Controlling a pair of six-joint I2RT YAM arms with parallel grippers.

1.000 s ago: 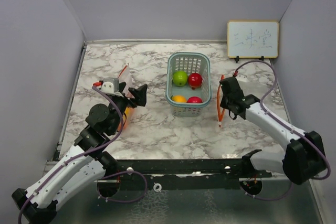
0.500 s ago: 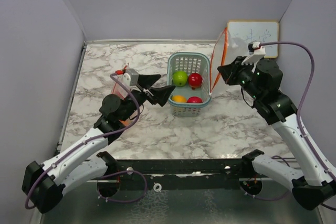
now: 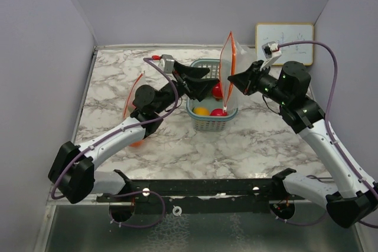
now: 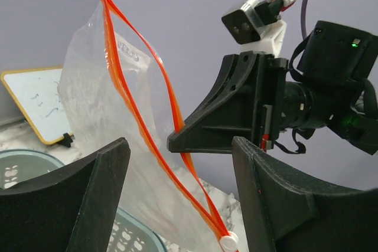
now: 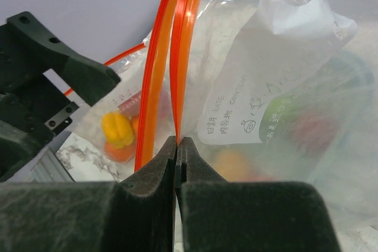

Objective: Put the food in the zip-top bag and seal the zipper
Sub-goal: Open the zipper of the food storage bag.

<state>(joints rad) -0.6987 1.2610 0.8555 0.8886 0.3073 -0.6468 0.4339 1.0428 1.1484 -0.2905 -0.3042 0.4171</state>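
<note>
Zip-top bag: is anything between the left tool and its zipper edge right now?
Nothing visible does. In the left wrist view the open left tool faces the zip-top bag directly, its orange zipper edge bare between the fingers. The right tool pinches that edge from the far side; the basket sits lower.

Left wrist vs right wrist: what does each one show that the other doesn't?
Only left wrist: the right claw seen from outside with its camera above it, the whiteboard, the white zipper slider at the low end of the zipper.
Only right wrist: the pinch close up, fingers shut on the orange zipper strip, plus blurred toy fruits through the film.
Both: the zip-top bag held by the right claw, and part of the open left claw.
</note>
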